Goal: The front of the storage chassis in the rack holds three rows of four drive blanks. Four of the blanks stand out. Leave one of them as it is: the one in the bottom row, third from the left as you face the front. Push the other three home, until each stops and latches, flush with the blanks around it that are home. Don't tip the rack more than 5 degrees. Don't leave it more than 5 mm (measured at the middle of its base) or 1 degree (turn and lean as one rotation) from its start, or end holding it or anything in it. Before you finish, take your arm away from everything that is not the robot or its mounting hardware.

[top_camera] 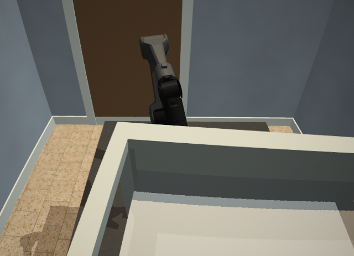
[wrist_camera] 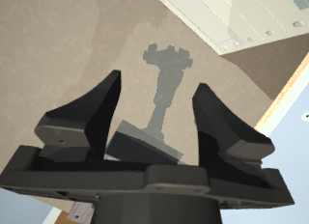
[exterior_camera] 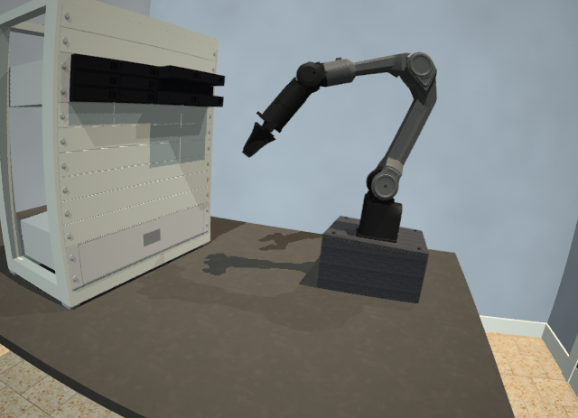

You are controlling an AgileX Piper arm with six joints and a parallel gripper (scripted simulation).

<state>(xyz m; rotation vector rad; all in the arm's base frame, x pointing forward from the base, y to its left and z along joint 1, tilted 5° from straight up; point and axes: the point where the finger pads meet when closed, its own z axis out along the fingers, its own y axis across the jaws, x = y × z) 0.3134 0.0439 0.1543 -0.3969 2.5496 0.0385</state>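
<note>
hand (exterior_camera: 254, 143) released, empty, hanging clear of rack (exterior_camera: 51, 125), likely to line up a push | blanks (exterior_camera: 196, 85) jut from chassis near rack top | none visibly pushed home

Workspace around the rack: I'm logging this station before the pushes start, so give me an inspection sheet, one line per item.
Surface: dark table top, bearing the rack and the arm's pedestal.
Job's things: rack upright; black drive blanks near its top, some standing out at the right end.
Clutter: nothing seen.
Hand: hand open, empty, in the air apart from the rack, below blank height, angled down.
Cables: nothing seen.
Surroundings: blue-grey walls, brown door, tiled floor.
</note>
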